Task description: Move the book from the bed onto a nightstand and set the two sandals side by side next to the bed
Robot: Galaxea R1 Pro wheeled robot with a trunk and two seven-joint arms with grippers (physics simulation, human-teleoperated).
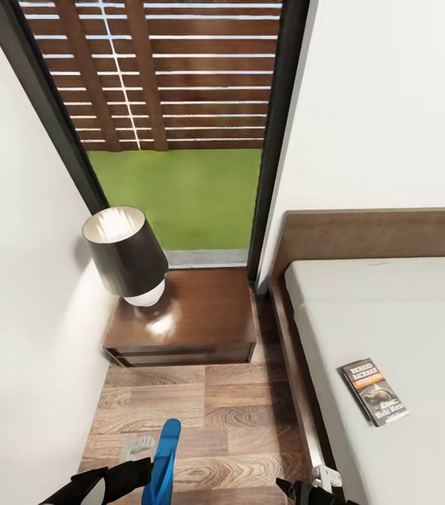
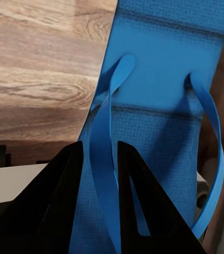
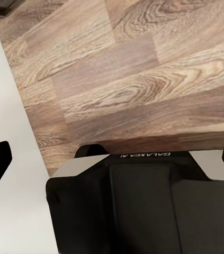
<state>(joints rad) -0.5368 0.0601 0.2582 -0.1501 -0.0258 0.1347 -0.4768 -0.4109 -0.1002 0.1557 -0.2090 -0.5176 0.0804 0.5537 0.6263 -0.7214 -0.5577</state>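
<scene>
**One sandal in hand, book waiting on the bed**

Head view first: the left pincer sits at seven o'clock, carrying a blue sandal above the wood floor. The book lies on the bed at four o'clock, near its edge, well apart from both arms. The nightstand stands left of and below centre under a lamp, beside the bed frame. The right pincer peeks in at five o'clock.

Left wrist now: black fingers pinch one sandal sole, held over the planks. Best play, I'd say: lower it flat close beside the bed frame, leaving room for its partner.

Right wrist: fingertips spread wide, nothing between them, floor beneath.
</scene>
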